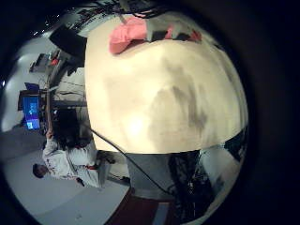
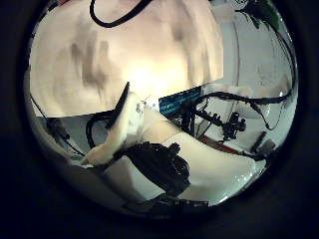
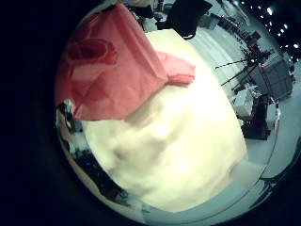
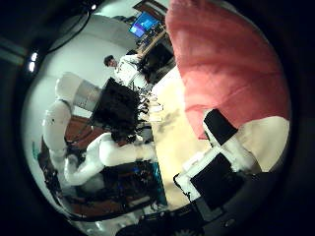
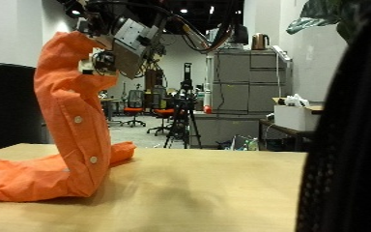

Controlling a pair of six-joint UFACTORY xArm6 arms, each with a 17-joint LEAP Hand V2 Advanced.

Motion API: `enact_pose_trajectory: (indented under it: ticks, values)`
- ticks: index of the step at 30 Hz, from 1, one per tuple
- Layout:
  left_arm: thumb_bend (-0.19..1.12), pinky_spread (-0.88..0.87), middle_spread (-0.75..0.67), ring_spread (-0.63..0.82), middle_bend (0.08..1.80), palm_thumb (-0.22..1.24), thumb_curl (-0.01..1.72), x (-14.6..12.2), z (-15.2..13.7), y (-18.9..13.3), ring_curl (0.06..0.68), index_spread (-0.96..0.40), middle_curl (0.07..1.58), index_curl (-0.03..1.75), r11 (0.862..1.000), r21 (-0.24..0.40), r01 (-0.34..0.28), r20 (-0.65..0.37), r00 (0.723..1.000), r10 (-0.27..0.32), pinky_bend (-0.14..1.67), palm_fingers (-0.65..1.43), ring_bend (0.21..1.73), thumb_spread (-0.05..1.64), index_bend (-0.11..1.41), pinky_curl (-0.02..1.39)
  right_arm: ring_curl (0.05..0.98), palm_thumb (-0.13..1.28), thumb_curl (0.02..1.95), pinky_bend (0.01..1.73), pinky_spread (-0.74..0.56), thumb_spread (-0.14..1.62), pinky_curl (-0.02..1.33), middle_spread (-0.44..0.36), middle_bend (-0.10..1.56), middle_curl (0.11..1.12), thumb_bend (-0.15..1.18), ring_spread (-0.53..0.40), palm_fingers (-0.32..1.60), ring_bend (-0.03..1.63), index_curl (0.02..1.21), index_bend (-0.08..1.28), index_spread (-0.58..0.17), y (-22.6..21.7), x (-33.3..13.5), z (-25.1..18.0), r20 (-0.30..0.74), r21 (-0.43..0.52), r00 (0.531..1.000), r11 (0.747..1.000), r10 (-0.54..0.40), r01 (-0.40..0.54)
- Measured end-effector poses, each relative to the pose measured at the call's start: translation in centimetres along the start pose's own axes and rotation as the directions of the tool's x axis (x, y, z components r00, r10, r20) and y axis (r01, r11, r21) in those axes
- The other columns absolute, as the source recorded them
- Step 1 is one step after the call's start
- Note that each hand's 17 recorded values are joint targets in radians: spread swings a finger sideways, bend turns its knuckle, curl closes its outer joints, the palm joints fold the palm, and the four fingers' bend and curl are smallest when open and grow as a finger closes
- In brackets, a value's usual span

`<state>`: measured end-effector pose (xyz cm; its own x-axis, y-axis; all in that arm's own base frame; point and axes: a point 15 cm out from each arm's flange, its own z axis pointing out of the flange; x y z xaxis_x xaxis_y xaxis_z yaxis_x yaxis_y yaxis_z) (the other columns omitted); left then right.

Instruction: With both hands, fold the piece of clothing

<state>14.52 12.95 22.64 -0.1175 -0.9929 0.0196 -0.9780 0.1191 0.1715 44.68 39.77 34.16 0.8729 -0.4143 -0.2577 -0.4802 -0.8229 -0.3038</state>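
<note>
An orange garment (image 5: pixel 76 126) hangs from a hand (image 5: pixel 124 43) above the wooden table (image 5: pixel 224 188). Its lower part lies bunched on the table. The hand's fingers pinch the garment's top edge. The right little finger side palm view shows the garment (image 3: pixel 113 66) close to that palm, and so does the right thumb side palm view (image 4: pixel 231 59), so this is my right hand. My left hand (image 4: pixel 123 106) hovers over the table's other side, away from the cloth, fingers relaxed and holding nothing. The left little finger side palm view shows the garment (image 1: pixel 131 36) far across the table (image 1: pixel 169 94).
A black chair (image 5: pixel 6 106) stands behind the table beside the garment. Grey cabinets (image 5: pixel 243 92) and a tripod (image 5: pixel 180 106) stand farther back. A dark chair back (image 5: pixel 359 126) fills the outside view's edge near the camera.
</note>
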Motion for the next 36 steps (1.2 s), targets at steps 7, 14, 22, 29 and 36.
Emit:
enact_pose_trajectory:
  ticks: [7,14,22,29,36]
  values:
    - [-0.01,0.43,0.02,0.34,0.19,0.47,0.27,1.8,-1.3,-0.8,0.21,0.0,0.35,0.32,0.997,0.079,-0.02,-0.004,1.0,0.02,0.23,0.23,0.39,1.32,0.16,0.31,0.266,0.92,0.81,0.36,0.42,1.03,0.43,-0.092,0.21,0.33,-0.01,0.063,0.24,0.44,0.36,0.23,-0.485,0.1,1.0,1.6,0.003,-0.012,1.0,1.0,0.01,-0.01]
    - [-0.01,0.42,0.04,0.32,0.16,0.48,0.27,2.8,-3.1,-2.5,0.215,-0.01,0.34,0.32,0.986,0.164,0.009,-0.038,0.999,-0.003,0.25,0.21,0.41,1.31,0.17,0.32,0.248,0.92,0.81,0.33,0.42,1.02,0.39,-0.083,0.18,0.32,-0.01,0.05,0.28,0.41,0.36,0.19,-0.476,-0.2,0.9,2.3,0.002,-0.01,1.0,1.0,0.004,-0.004]
    - [-0.01,0.43,0.18,0.4,0.15,0.48,0.28,1.6,-6.0,-6.8,0.22,-0.05,0.28,0.35,0.955,0.265,0.131,-0.093,0.99,-0.11,0.33,0.14,0.44,1.3,0.18,0.34,0.232,0.94,0.82,0.3,0.42,1.01,0.36,-0.081,0.18,0.3,-0.01,0.038,0.32,0.38,0.36,0.2,-0.474,0.2,1.5,2.1,0.001,-0.014,1.0,1.0,0.014,-0.014]
    - [-0.01,0.45,0.22,0.44,0.17,0.47,0.28,0.0,-6.5,-9.0,0.22,-0.05,0.27,0.36,0.959,0.235,0.161,-0.132,0.982,-0.132,0.35,0.11,0.46,1.29,0.18,0.33,0.221,0.94,0.82,0.26,0.41,1.0,0.34,-0.082,0.18,0.3,-0.01,0.025,0.36,0.36,0.37,0.21,-0.469,0.5,2.0,1.9,0.001,-0.017,1.0,1.0,0.019,-0.019]
    - [-0.01,0.46,0.23,0.46,0.17,0.46,0.28,-0.1,-5.9,-10.9,0.218,-0.09,0.26,0.36,0.968,0.212,0.137,-0.149,0.983,-0.107,0.35,0.09,0.46,1.29,0.18,0.33,0.21,0.94,0.83,0.25,0.41,1.0,0.32,-0.098,0.18,0.29,-0.01,0.024,0.4,0.33,0.38,0.23,-0.467,0.7,2.4,1.7,-0.001,-0.015,1.0,1.0,0.02,-0.02]
